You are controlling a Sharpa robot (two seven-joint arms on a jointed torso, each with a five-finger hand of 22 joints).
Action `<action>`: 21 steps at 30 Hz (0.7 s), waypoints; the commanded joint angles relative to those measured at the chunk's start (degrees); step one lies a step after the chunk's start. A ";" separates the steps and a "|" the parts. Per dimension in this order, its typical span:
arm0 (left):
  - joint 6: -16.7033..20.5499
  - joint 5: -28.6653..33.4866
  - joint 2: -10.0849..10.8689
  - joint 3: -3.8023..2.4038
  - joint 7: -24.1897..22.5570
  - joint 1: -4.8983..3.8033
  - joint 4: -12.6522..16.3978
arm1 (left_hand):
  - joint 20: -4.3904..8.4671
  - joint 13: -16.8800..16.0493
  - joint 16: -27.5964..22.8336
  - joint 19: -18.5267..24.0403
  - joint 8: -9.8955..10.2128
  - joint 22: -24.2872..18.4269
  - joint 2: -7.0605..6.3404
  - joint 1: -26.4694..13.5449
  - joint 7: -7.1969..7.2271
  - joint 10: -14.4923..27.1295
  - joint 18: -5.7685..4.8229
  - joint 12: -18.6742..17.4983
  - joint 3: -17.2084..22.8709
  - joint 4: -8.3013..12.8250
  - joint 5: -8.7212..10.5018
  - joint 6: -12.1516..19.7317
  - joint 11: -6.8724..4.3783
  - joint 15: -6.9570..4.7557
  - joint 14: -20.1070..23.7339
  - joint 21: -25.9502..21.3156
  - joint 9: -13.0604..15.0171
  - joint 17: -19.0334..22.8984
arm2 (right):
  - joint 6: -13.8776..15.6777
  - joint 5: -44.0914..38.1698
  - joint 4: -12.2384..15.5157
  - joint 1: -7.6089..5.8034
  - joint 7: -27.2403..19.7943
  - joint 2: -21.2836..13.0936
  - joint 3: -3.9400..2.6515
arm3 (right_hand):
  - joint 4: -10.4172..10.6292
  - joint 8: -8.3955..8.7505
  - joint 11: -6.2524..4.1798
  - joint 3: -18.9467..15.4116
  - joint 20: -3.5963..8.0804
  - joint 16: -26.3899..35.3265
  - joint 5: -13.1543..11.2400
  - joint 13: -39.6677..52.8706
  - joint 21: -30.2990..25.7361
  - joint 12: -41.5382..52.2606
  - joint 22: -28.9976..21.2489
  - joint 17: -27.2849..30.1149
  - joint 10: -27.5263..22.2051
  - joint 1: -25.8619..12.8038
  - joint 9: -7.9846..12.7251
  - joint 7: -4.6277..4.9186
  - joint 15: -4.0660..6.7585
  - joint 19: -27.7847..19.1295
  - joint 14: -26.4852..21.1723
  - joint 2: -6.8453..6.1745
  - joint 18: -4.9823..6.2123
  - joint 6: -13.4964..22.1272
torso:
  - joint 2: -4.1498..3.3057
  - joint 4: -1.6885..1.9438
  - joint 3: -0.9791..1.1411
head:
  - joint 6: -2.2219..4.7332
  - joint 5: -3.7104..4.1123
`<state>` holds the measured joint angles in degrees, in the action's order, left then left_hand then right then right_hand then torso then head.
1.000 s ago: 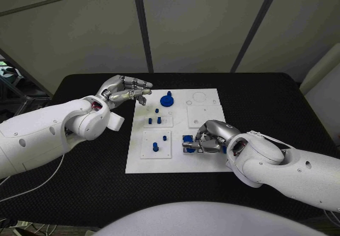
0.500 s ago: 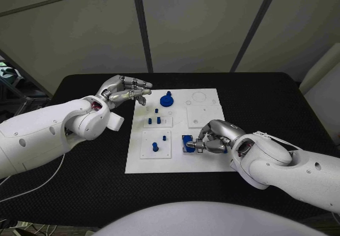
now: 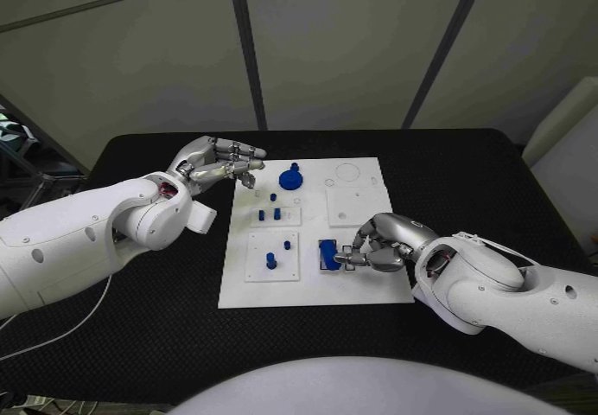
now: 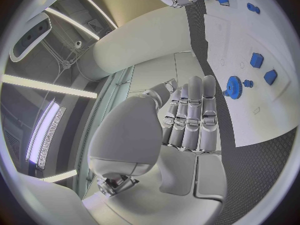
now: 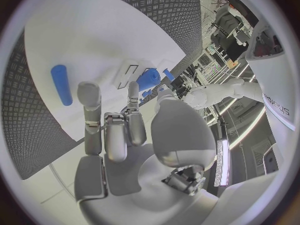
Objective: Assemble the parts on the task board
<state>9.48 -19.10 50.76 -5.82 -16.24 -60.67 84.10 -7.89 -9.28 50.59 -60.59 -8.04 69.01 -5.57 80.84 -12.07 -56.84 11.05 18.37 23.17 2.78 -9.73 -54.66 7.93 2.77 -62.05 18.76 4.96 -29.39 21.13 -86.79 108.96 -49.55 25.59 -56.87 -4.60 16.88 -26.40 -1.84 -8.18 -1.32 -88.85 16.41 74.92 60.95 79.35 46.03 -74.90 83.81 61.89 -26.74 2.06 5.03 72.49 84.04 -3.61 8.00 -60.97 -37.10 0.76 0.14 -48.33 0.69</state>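
The black table (image 3: 149,337) carries the white task board (image 3: 361,285) at its middle. The left hand (image 3: 222,161) hovers off the board's far left corner, fingers curled around nothing. The right hand (image 3: 380,244) sits on the board's near right part (whether it grips anything, I cannot tell), with a blue block (image 3: 327,253) just beside its fingertips.

Left hand (image 4: 187,120), fingers (image 4: 195,110) together, empty, beside task board (image 4: 250,95) with blue gear (image 4: 234,86)
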 commanded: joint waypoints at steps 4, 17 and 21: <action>-0.70 0.11 -0.10 -0.01 -0.22 0.00 -0.02 | -0.27 0.07 -0.21 -0.06 -0.24 0.06 0.54 0.26 0.04 0.38 -0.67 0.37 0.08 0.19 0.10 0.52 -0.18 0.11 0.37 -0.23 -0.06 0.05 | -1.71 0.50 -0.41 -0.07 -2.24 -0.03 -0.02 | -0.37 -0.44 -0.08 -0.11 0.01 0.14 2.11 4.70 -0.20 -0.15 0.06 -12.46 -0.17 1.69 -0.28 -0.08 0.18 -0.27 5.39 0.66 -0.07 0.39 | -0.12 0.00 0.04 | -0.10 0.04; -0.77 0.11 -0.22 0.00 -0.24 0.05 0.00 | -0.27 0.07 -0.21 -0.06 -0.24 0.06 0.54 0.26 0.04 0.38 -0.67 0.37 0.08 0.19 0.10 0.52 -0.18 0.11 0.37 -0.23 -0.06 0.05 | -1.40 0.51 -2.27 -0.07 -1.82 1.67 -0.01 | -0.54 -0.63 -0.18 -0.14 0.06 0.04 4.21 4.96 -0.04 -0.01 0.36 -12.69 -0.03 4.13 -0.59 -0.19 0.26 -0.14 5.44 1.75 -0.11 0.33 | -0.11 0.13 -0.02 | -0.27 0.15; -0.79 0.11 -0.24 0.00 -0.24 0.07 -0.03 | -0.27 0.07 -0.21 -0.06 -0.24 0.06 0.54 0.26 0.04 0.38 -0.67 0.37 0.08 0.19 0.10 0.52 -0.18 0.11 0.37 -0.23 -0.06 0.05 | -1.33 0.53 -3.00 -0.07 -1.74 2.69 -0.01 | -0.52 -0.73 -0.22 -0.18 0.08 0.02 4.46 5.03 0.01 0.05 0.44 -12.73 0.03 4.34 -0.65 -0.25 0.28 -0.09 5.45 1.92 -0.11 0.21 | -0.10 0.09 0.03 | -0.35 0.14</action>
<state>9.38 -19.10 50.57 -5.81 -16.21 -60.57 84.05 -7.89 -9.28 50.59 -60.59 -8.04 69.00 -5.57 80.84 -12.07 -56.84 11.05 18.37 23.17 2.78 -9.73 -54.66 7.93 2.77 -62.05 18.76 4.96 -29.40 19.92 -86.37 106.12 -49.54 24.21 -54.34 -4.57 16.54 -26.85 -1.84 -8.22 -1.32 -88.85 20.53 74.92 60.95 79.35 46.42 -74.90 83.82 65.61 -27.34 1.90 5.03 72.49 84.04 -1.78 8.01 -60.81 -37.20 0.88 0.12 -48.64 0.88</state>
